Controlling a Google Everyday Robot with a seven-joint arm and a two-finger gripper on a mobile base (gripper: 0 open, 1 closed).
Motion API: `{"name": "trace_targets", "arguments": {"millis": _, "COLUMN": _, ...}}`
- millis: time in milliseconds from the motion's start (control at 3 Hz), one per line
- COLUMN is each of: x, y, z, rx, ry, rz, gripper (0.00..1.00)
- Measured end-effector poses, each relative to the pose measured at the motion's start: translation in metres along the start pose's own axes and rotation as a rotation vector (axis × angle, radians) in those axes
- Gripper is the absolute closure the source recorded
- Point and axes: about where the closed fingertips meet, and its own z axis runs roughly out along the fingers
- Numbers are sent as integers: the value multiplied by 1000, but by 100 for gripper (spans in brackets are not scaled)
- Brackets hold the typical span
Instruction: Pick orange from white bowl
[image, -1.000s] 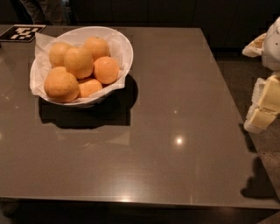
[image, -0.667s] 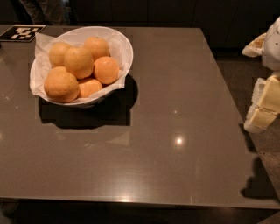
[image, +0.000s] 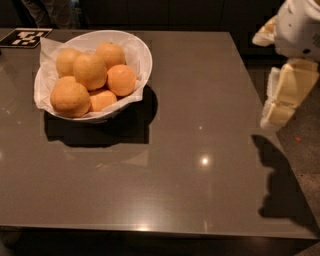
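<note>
The white bowl (image: 142, 52), lined with crumpled white paper, stands at the far left of the dark table. It holds several oranges. A dull yellow-orange orange (image: 90, 71) lies on top in the middle, a deeper-orange one (image: 121, 80) to its right, and the largest one (image: 70, 98) at the front left. My gripper (image: 283, 100) hangs off the right edge of the table, far from the bowl and above floor level. It holds nothing that I can see.
The table (image: 190, 165) is dark grey and glossy, with its right edge just left of my arm (image: 300, 25). A black-and-white marker tag (image: 25, 37) lies at the far left corner. A person's legs (image: 50, 10) stand behind the table.
My arm and gripper have shifted a little to the left and up, toward the table's right edge. The bowl and oranges have not moved.
</note>
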Motion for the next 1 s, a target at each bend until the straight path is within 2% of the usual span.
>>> {"name": "trace_targets", "arguments": {"millis": 667, "x": -81, "y": -29, "z": -21, "rx": 32, "ry": -19, "rz": -239, "gripper": 0}}
{"name": "trace_targets", "arguments": {"millis": 1000, "x": -87, "y": -34, "z": -25, "rx": 61, "ry": -36, "rz": -242, "gripper": 0}}
